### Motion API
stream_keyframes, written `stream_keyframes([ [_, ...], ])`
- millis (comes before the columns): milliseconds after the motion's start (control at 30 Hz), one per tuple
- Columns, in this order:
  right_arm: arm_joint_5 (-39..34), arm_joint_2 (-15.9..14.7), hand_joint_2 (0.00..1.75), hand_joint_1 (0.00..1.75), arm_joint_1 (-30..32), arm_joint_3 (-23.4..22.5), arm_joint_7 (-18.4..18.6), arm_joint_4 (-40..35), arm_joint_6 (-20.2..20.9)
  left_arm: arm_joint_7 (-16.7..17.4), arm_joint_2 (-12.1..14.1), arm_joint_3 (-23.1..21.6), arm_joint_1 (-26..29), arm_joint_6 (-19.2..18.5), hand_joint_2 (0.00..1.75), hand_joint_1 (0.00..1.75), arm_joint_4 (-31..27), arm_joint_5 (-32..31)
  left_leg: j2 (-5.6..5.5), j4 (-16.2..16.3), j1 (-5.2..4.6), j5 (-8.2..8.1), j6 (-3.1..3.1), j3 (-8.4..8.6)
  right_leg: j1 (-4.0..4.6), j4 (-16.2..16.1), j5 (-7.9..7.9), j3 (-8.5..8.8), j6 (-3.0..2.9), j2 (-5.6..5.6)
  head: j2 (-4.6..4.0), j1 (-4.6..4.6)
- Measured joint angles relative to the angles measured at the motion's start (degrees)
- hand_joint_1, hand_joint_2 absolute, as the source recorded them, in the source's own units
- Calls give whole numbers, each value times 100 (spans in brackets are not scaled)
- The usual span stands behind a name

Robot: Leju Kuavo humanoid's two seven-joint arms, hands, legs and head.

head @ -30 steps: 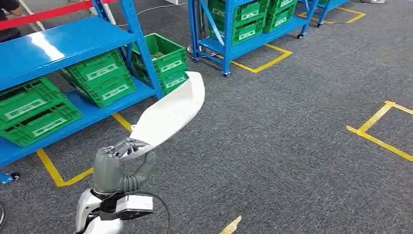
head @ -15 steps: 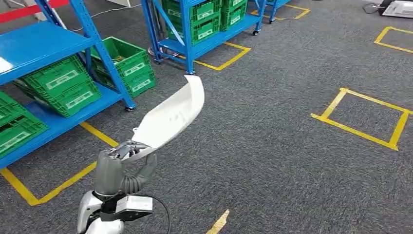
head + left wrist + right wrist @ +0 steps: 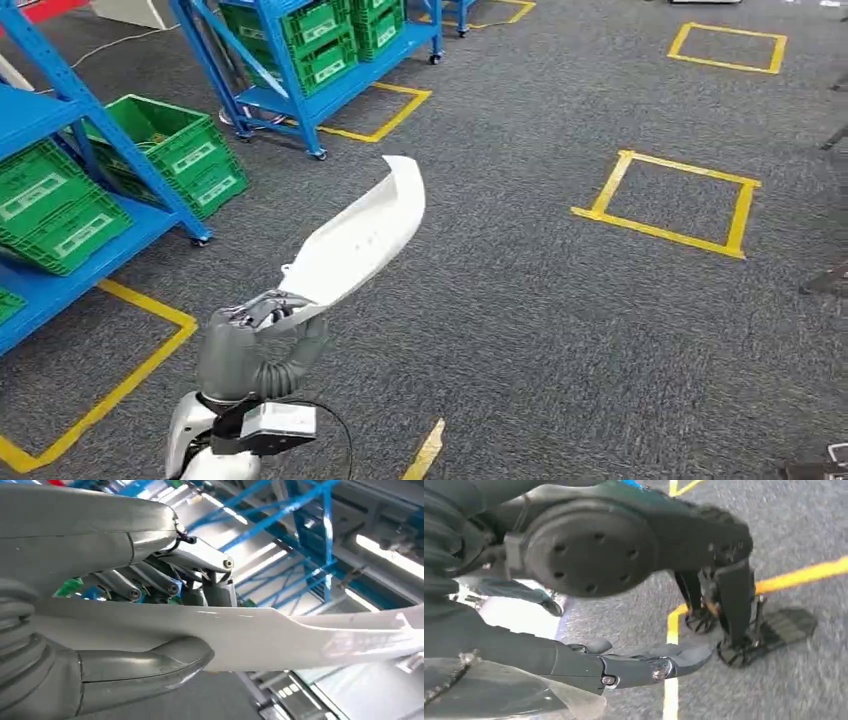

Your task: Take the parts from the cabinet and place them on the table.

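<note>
Left hand: closed around the near end of the white part, thumb pressed beneath it and the darker fingers clamped on top
White part: held up over the grey carpet, far end tilted upward (long, curved shell)
Right hand: fingers seen bent at the joints, nothing held
Blue shelving: loaded with green crates, off to the left
</note>
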Motion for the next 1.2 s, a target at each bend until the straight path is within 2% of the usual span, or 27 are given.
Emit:
stream_keyframes([
  [67,84,13,175,0,-31,-77,2,-20,11,-7,11,0,25,-2,175,175,24,35,-167,846,6,-455,-7,-358,13,1,16,-21,-42,123,0,-5],
  [133,134,33,175,0,-33,-151,2,-24,18,-7,18,-2,33,0,175,175,72,50,-193,1516,4,-634,9,-674,40,4,25,-32,-56,276,0,-2],
  [167,176,44,175,0,-31,-193,0,-24,18,-7,20,-7,37,-2,175,175,87,68,-197,1462,2,-503,34,-662,53,8,26,-29,-57,357,0,0],
  [233,234,59,175,0,-31,-262,0,-35,18,-7,17,-31,37,-4,175,175,107,101,-264,709,-16,32,113,-342,71,19,28,-10,-55,518,0,0],
  [267,265,74,175,0,-32,-289,0,-48,15,-7,17,-37,37,-4,175,175,111,101,-441,223,-28,307,161,-129,70,19,30,2,-52,582,0,-2],
  [300,280,105,175,0,-42,-308,0,-48,15,-7,20,-39,39,-4,175,175,118,112,-813,-17,-22,333,221,-26,60,20,42,-21,-35,634,0,11],
  [333,289,107,175,0,-69,-341,0,-61,13,-7,17,-39,50,-4,175,175,129,118,-810,-114,-14,366,221,-25,64,48,57,-61,-7,722,0,2],
  [433,376,140,175,0,-56,-422,-15,-90,13,-9,-6,-57,43,7,175,175,157,171,-647,-215,-42,318,251,-9,21,8,142,-168,126,895,0,-15],
  [467,392,142,175,0,-49,-457,-15,-116,18,-15,-26,-63,44,13,175,175,159,197,-564,-336,40,382,266,22,31,36,122,-199,140,898,-2,-15],
  [500,414,146,175,0,-40,-492,-15,-142,22,-24,-35,-79,37,15,175,175,170,219,-477,-368,15,401,269,48,61,150,12,-282,140,574,0,-5],
  [533,431,170,175,0,-48,-522,-15,-153,26,-35,-46,-87,40,22,175,175,173,225,-411,-370,13,410,303,46,59,447,-189,-427,166,357,0,46],
  [600,479,181,175,0,-66,-566,-15,-186,48,-44,-44,-83,66,22,175,175,197,267,-216,-368,-4,406,304,33,23,1386,-616,-867,218,207,0,44],
  [633,505,201,175,0,-66,-583,-15,-203,68,-46,-44,-83,70,22,175,175,212,276,-130,-365,-5,405,304,24,4,1717,-715,-1023,244,184,0,41],
  [667,530,214,175,0,-56,-618,-15,-221,77,-52,-46,-87,71,22,175,175,227,280,-39,-364,-5,403,301,24,-14,1766,-664,-1037,271,167,0,48],
  [733,562,227,175,0,-47,-671,-15,-258,90,-59,-48,-90,69,20,175,175,249,289,91,-356,-1,386,274,32,-47,1110,-291,-649,300,99,0,48],
  [767,582,229,175,0,-39,-695,-15,-289,92,-59,-50,-94,69,22,175,175,258,291,157,-347,5,368,247,42,-59,534,-66,-308,306,7,0,43],
  [800,586,236,175,0,-43,-704,-15,-300,92,-61,-52,-94,65,22,175,175,260,300,200,-322,-5,344,209,57,-55,95,2,-45,313,-240,0,50],
  [833,595,280,175,0,-71,-710,-15,-308,96,-64,-63,-90,64,24,175,175,262,322,254,-300,-49,312,165,40,5,20,-69,44,263,-283,-2,52],
  [867,604,284,175,0,-82,-715,-15,-328,101,-72,-66,-90,55,26,175,175,264,330,306,-284,-52,302,138,49,-6,12,-45,12,178,-191,0,22],
  [933,643,289,175,0,-79,-743,-16,-328,101,-94,-68,-94,56,22,175,175,264,346,385,-294,-36,296,114,77,24,26,-56,-11,126,-102,0,24],
  [967,693,289,175,0,-70,-789,-24,-330,103,-98,-68,-101,51,18,175,175,273,367,433,-278,-18,271,70,88,18,13,-40,-4,81,-40,-2,28],
  [1000,750,289,175,0,-64,-820,-33,-332,109,-103,-68,-100,41,18,175,175,278,391,277,-218,11,182,23,84,-3,5,-26,5,49,1,0,20],
  [1033,814,289,175,0,-65,-835,-33,-332,109,-107,-68,-101,47,20,175,175,278,394,9,-4,15,5,10,-5,-3,6,-22,5,20,34,0,6],
  [1067,895,289,175,0,-90,-837,-33,-330,92,-112,-61,-90,75,37,175,175,275,416,-119,424,14,-240,12,-188,1,6,-17,0,-1,84,0,6],
  [1133,1073,289,175,0,-162,-824,-33,-265,-24,-138,-18,-13,198,61,175,175,273,542,-186,1365,5,-632,26,-622,23,8,-16,-8,-30,235,0,0],
  [1167,1131,289,175,0,-196,-813,-33,-225,-85,-171,0,26,268,61,175,175,264,617,-195,1615,2,-642,47,-760,40,8,-14,-5,-38,331,0,0],
  [1200,1146,286,175,0,-217,-791,-33,-192,-129,-197,15,77,308,50,175,175,243,671,-204,1533,-9,-487,85,-737,54,9,-14,6,-38,412,0,-2],
])
